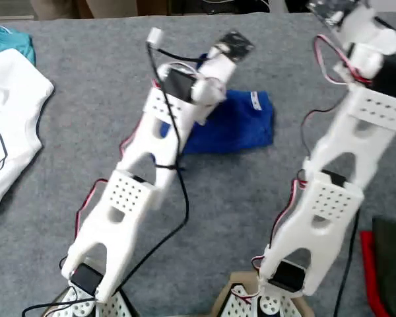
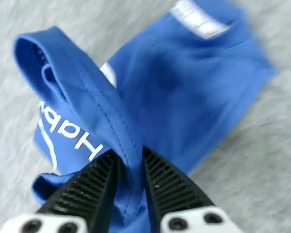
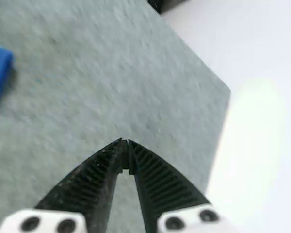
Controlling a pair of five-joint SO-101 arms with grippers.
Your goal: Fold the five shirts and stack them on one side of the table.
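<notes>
A blue shirt [image 1: 234, 125] lies crumpled near the middle of the grey table [image 1: 86, 145], partly under the left arm. My left gripper [image 2: 128, 160] is shut on a folded hem of the blue shirt [image 2: 184, 92], which carries white lettering. The left arm's wrist [image 1: 191, 82] hangs over the shirt's left end. A white shirt [image 1: 10, 125] with a black print lies flat at the table's left edge, with a teal shirt [image 1: 10, 41] behind it. My right gripper [image 3: 124, 145] is shut on nothing, held above bare table [image 3: 87, 82] near the far right corner.
A dark garment [image 1: 391, 264] with a red strip [image 1: 369, 271] beside it lies at the front right corner. The table's right edge [image 3: 223, 97] runs close to the right gripper. Open grey surface spreads between the blue shirt and the white shirt.
</notes>
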